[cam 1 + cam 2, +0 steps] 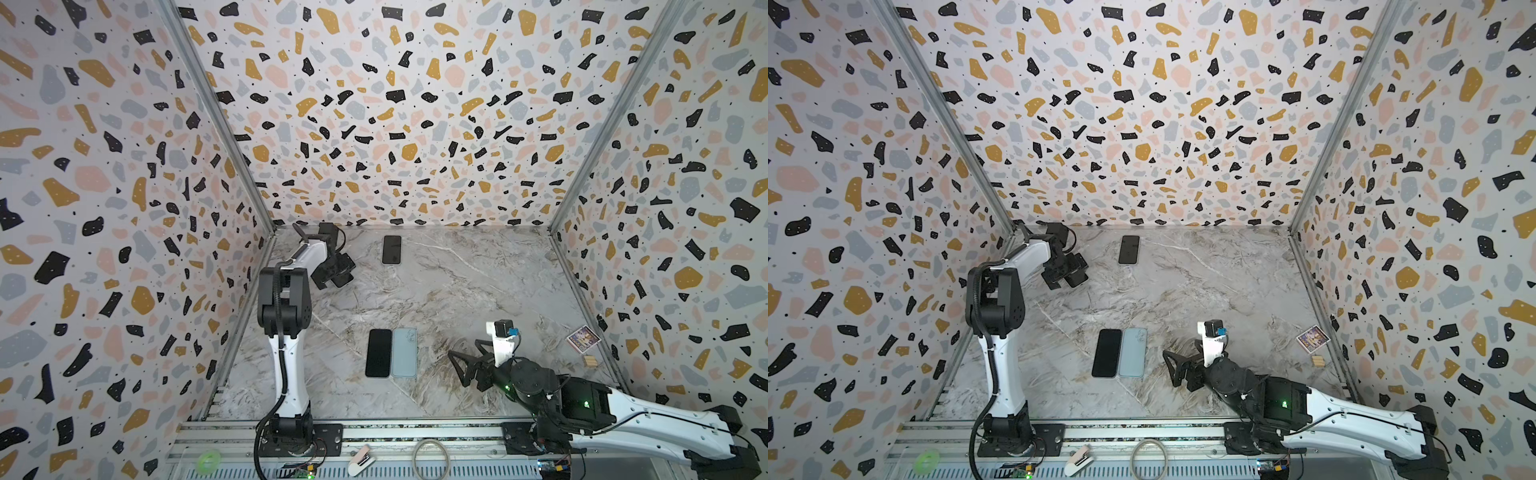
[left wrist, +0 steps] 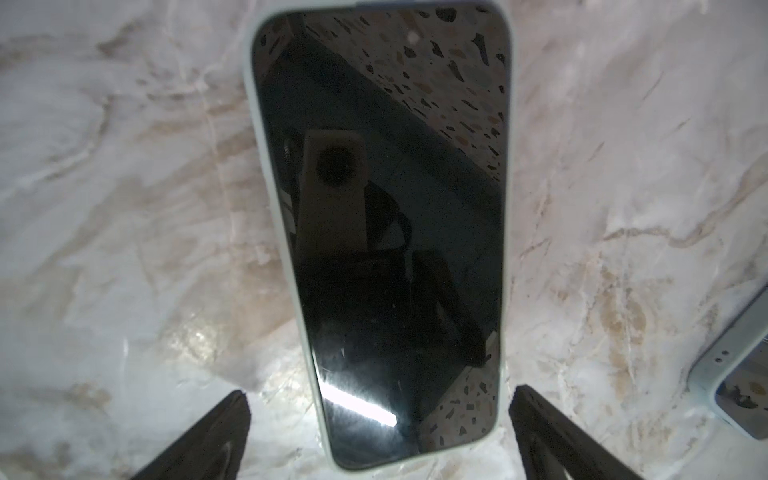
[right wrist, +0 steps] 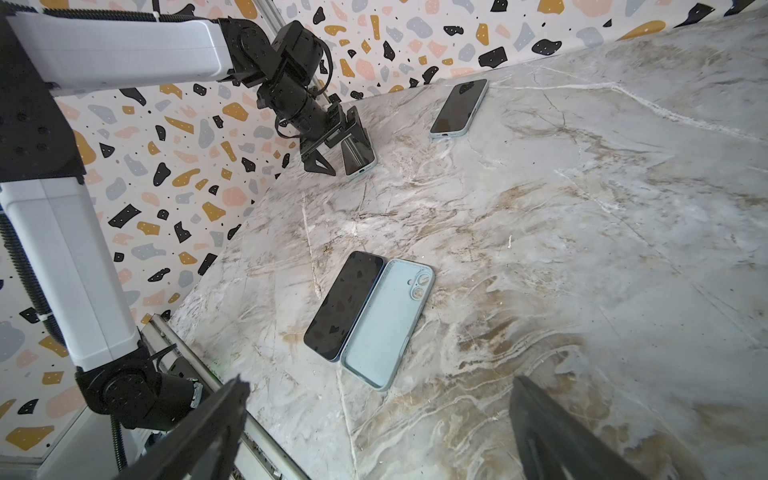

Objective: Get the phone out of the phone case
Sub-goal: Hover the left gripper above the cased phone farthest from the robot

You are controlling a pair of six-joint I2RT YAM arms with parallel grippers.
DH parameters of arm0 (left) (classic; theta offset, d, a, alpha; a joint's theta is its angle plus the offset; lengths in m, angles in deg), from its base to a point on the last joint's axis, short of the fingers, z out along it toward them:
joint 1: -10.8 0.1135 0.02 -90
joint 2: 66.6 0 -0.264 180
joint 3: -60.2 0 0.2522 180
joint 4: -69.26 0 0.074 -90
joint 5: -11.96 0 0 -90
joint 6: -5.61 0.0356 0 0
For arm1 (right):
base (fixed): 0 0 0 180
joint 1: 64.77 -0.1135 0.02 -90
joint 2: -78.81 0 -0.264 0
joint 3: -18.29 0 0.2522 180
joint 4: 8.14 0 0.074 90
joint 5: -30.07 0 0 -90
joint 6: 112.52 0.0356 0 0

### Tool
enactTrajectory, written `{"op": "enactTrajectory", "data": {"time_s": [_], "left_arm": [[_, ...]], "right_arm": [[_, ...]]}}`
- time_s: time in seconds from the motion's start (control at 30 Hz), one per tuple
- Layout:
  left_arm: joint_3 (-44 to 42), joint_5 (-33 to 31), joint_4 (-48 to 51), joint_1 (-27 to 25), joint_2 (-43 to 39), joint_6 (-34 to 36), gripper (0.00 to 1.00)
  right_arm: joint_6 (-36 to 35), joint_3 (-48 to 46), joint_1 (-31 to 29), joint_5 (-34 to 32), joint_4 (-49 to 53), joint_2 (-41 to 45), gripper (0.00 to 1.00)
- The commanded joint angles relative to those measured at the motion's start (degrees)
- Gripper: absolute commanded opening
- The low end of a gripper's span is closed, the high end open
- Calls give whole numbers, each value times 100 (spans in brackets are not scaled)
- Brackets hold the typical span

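A phone (image 2: 386, 232) in a pale phone case (image 2: 249, 137) lies screen up on the marble table at the back left. My left gripper (image 2: 379, 392) hovers over its near end, open, one finger on either side and neither touching; in both top views the left gripper (image 1: 334, 266) (image 1: 1068, 270) covers most of it. A second cased phone (image 1: 392, 249) (image 1: 1128, 249) lies further right by the back wall. Near the front lie a bare black phone (image 1: 378, 353) (image 3: 343, 305) and an empty light-blue case (image 1: 404, 353) (image 3: 386, 324). My right gripper (image 1: 463, 352) (image 3: 380, 384) is open and empty to their right.
A small picture card (image 1: 583, 338) and a wooden block (image 1: 590, 360) lie by the right wall. The front rail (image 1: 415, 432) holds a cable loop (image 1: 432, 457) and a green tape roll (image 1: 209, 460). Patterned walls close in three sides.
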Motion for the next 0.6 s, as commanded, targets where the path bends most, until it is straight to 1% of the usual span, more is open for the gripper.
{"op": "enactTrajectory", "data": {"time_s": [0.0,0.4,0.57], "left_arm": [[226,-117,336,28,117,157,100],[87,177,-58,19,147,83,100],[162,149,-16,10,248,70,100]], "right_arm": [[-100,-57,22,-17,-163,24,100],[-146,-178,31,87,-405,-36,99],[-93,-236,31,89,-428,-31,99]]}}
